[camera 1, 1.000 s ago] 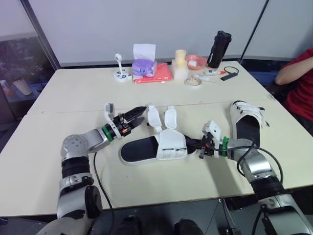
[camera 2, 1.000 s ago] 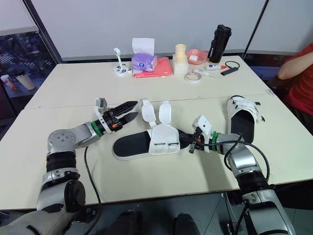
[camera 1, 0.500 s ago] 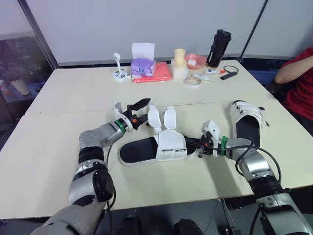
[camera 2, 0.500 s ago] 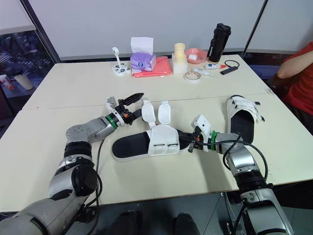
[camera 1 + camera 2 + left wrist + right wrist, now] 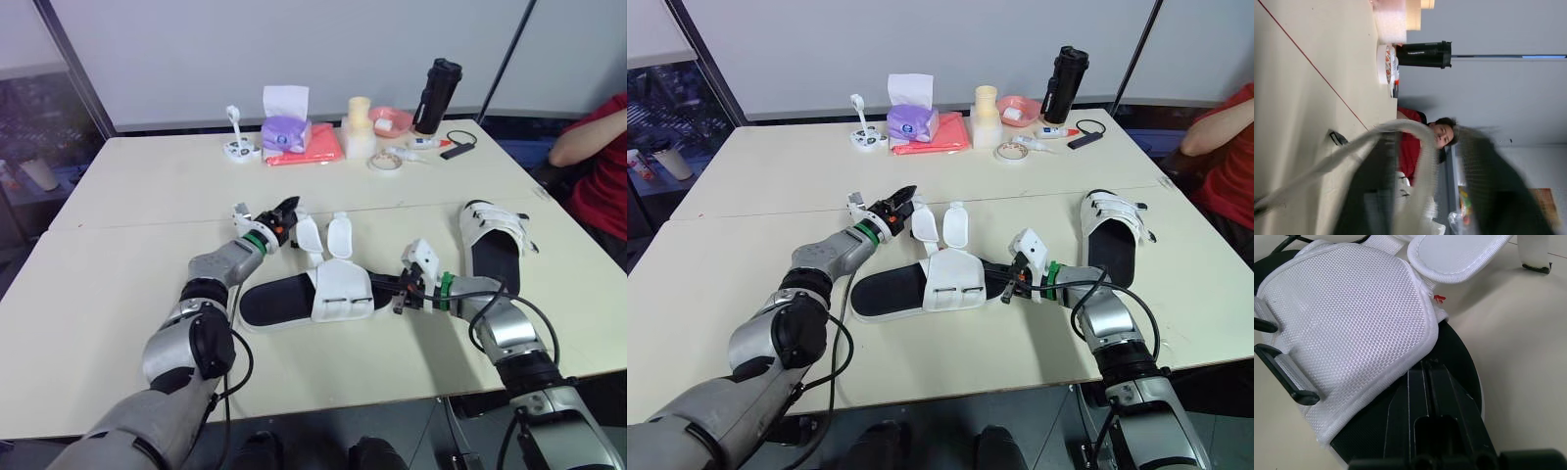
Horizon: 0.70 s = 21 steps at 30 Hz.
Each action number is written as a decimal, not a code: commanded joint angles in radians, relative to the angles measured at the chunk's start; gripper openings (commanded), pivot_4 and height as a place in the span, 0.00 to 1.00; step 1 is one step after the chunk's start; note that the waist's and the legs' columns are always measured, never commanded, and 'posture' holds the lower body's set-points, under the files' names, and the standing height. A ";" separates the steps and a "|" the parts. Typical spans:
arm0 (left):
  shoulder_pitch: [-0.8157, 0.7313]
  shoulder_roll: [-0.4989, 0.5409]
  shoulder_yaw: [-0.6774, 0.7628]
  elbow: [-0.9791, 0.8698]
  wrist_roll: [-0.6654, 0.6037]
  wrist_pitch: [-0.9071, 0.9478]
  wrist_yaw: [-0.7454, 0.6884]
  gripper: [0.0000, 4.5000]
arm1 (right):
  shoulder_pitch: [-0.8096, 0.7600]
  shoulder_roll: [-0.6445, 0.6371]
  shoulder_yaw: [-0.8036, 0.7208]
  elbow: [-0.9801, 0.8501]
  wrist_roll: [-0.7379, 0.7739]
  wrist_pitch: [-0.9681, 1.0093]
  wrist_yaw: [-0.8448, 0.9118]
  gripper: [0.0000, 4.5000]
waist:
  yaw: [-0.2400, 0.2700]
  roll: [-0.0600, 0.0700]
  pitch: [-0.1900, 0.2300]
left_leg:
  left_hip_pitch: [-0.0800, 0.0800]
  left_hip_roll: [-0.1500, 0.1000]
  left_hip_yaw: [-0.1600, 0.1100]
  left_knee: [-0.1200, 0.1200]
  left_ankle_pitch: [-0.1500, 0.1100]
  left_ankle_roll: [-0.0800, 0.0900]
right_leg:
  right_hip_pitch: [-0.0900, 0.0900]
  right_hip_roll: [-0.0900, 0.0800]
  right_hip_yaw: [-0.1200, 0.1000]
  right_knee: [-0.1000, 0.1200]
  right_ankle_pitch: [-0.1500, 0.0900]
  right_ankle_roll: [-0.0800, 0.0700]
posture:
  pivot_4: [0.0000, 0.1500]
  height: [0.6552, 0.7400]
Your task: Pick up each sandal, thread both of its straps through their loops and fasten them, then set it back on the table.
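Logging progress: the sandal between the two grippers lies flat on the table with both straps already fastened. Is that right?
Not quite. The sandal lies flat on the table, but both straps are unfastened, lying open on the table beyond its upper, as the left eye view shows.

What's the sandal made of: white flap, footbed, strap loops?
White flap: woven mesh fabric, matte, going by the honeycomb texture and stitched bound edge. Footbed: black, smooth and matte, probably foam or rubber; the look doesn't settle which. Strap loops: thin black rigid-looking bars with a slight sheen, likely plastic.
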 commanded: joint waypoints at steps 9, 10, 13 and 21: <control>-0.103 0.062 -0.151 -0.004 0.204 -0.098 -0.179 0.01 | 0.026 0.013 0.026 0.027 -0.045 0.008 -0.029 0.00 | 0.000 0.000 0.000 | 0.000 0.000 0.000 0.000 0.000 0.000 | 0.000 0.000 0.000 0.000 0.000 0.000 | 1.00 1.00; -0.109 0.064 -0.199 -0.026 0.246 -0.117 -0.224 0.01 | 0.025 0.012 0.026 0.029 -0.046 0.006 -0.030 0.00 | 0.000 0.000 0.000 | 0.000 0.000 0.000 0.000 0.000 0.000 | 0.000 0.000 0.000 0.000 0.000 0.000 | 1.00 1.00; -0.103 0.070 -0.361 -0.111 0.391 -0.243 -0.350 0.01 | 0.026 0.010 0.025 0.032 -0.049 0.000 -0.029 0.00 | 0.001 0.000 0.000 | 0.000 0.000 0.000 -0.001 0.000 0.000 | 0.000 0.000 0.000 0.000 0.000 0.000 | 1.00 1.00; 0.121 0.233 -0.909 -0.470 0.960 -1.110 -0.577 0.01 | 0.028 0.002 0.017 0.045 -0.060 -0.018 -0.028 0.00 | 0.001 0.000 0.000 | 0.001 0.000 0.002 -0.004 0.001 -0.002 | -0.001 0.000 0.002 -0.002 0.000 0.000 | 1.00 1.00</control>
